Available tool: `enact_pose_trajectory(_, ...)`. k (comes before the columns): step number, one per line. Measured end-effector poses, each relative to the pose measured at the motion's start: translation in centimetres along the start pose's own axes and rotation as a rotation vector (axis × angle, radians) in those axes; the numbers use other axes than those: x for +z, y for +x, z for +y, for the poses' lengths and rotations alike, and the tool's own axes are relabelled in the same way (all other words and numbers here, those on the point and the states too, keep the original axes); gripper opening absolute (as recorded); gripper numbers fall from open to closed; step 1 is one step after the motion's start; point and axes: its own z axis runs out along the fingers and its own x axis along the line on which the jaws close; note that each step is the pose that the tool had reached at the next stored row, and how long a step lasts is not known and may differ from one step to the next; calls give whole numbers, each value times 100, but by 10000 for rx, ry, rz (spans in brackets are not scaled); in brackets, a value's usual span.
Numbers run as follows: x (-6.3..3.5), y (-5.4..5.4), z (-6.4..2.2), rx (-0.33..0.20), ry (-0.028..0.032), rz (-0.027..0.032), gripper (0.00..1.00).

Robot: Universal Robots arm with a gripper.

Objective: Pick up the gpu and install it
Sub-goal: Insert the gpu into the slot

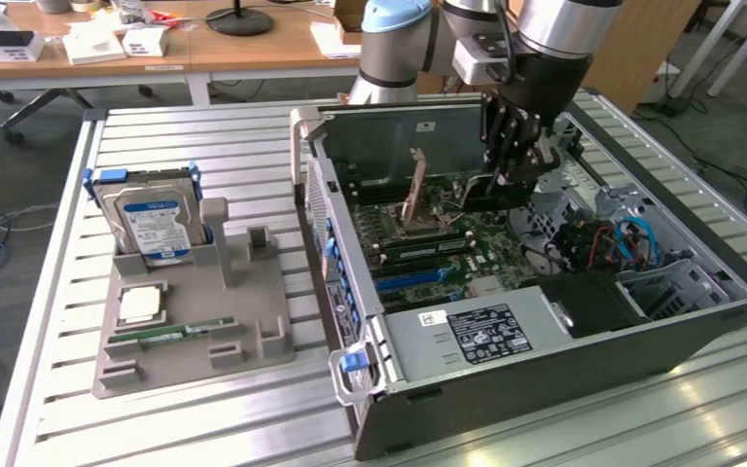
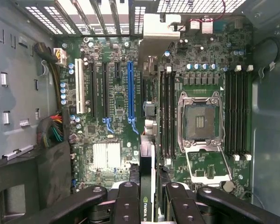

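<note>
My gripper (image 1: pixel 519 156) hangs inside the open computer case (image 1: pixel 543 389), above the motherboard (image 1: pixel 458 253). It is shut on the gpu (image 1: pixel 493 193), a thin dark card held on edge. In the wrist view the gripper (image 2: pixel 150 193) clamps the gpu (image 2: pixel 145 206) between its black fingers (image 2: pixel 127 205). The card runs away from the camera to its silver bracket (image 2: pixel 154 30) near the case's rear grille. It hovers above the board, between the long blue slot (image 2: pixel 130 88) and the memory slots (image 2: pixel 167 116). I cannot tell whether its lower edge touches the board.
On the slatted table, at the exterior view's left, a grey holder (image 1: pixel 192 341) carries a hard drive (image 1: pixel 153 219), a processor chip (image 1: pixel 140 305) and a green memory stick (image 1: pixel 172 333). Inside the case lie the power supply (image 1: pixel 478 331), cables (image 1: pixel 633 238) and the open processor socket (image 2: pixel 199 122).
</note>
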Motion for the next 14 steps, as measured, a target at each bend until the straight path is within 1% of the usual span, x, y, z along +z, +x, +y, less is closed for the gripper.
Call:
enact_pose_trajectory(6,4,3,62,-1,31,-7,26)
enact_pose_trajectory(10,13,6,119,-1,39,-45,26)
enact_pose_trajectory(14,31,7,130,-2,38,-51,26)
